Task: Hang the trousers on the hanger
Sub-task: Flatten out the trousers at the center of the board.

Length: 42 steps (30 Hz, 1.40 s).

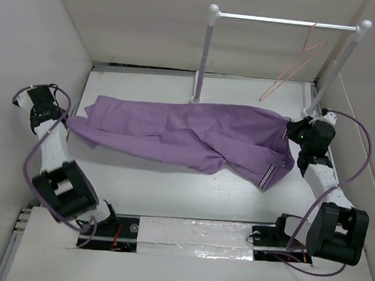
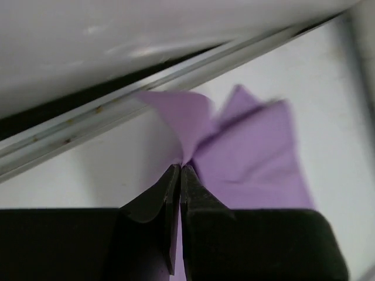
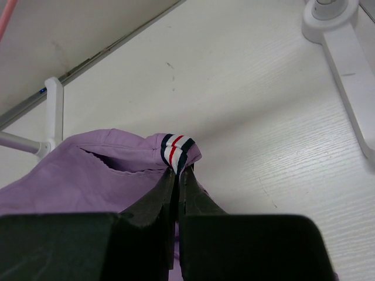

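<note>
White tabletop (image 1: 171, 191), white walls (image 1: 28, 26) on three sides. The trousers (image 1: 194, 138) lie stretched across the middle, from nine o'clock to three. My left gripper (image 2: 180, 171) is pinched tight on a leg end at nine o'clock, with lilac cloth fanning out past the tips. My right gripper (image 3: 180, 172) is clamped on the striped waistband (image 3: 176, 149) at three o'clock, near the foot of the rack (image 1: 286, 21). The hanger (image 1: 296, 64) hangs from the rack's bar at about one o'clock, well apart from the cloth.

I judge this to be the pick-up step: both ends are secured, but nothing has reached the hanger yet. Next I need to open my left gripper and grip again while the right keeps its hold, then lay the trousers flat on the table.
</note>
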Tool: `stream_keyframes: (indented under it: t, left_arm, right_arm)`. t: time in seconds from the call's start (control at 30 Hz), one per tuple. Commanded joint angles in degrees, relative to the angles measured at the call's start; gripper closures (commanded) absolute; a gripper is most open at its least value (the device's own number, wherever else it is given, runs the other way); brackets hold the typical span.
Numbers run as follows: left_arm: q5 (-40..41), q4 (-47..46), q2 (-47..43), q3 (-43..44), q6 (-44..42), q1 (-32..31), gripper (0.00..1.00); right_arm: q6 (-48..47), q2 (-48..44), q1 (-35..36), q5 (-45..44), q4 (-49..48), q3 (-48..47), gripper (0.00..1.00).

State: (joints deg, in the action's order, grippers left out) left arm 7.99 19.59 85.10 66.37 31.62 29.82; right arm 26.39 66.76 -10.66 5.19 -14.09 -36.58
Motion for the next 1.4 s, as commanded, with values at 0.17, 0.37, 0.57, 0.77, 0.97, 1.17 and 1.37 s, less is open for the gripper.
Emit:
stream_keyframes:
  t: [0.17,0.37,0.57,0.77,0.97,1.17,1.37]
  left_arm:
    - [0.1,-4.1,-21.2,-10.6,9.8,0.5,0.45]
    - [-4.1,-5.5,-20.4,-11.8,11.7,0.5,0.38]
    - [-6.8,-9.8,-21.8,-11.8,10.8,-1.2,0.41]
    - [-4.1,-8.8,-6.4,-4.7,8.2,-13.8,0.45]
    - [-9.6,-11.3,6.0,-3.9,15.7,-12.4,0.64]
    - [-3.0,-14.3,4.0,-8.7,19.8,-10.6,0.91]
    - [-3.2,-12.1,11.3,-6.0,19.7,-10.0,0.96]
  right_arm:
    - [0.9,-1.3,-5.3,1.4,-4.7,0.1,1.00]
    - [-0.1,-3.0,-5.3,1.4,-3.2,-0.7,1.00]
    - [-0.2,-1.8,-5.9,2.4,-3.4,-1.7,1.00]
    - [-0.4,-1.3,-5.9,4.2,-3.7,-1.9,1.00]
    - [-0.8,-3.2,-5.9,2.7,-3.1,-1.0,1.00]
    - [-1.3,-1.8,-5.9,4.5,-4.4,-1.0,1.00]
    - [-1.0,-0.8,-5.9,5.4,-5.5,-1.2,1.00]
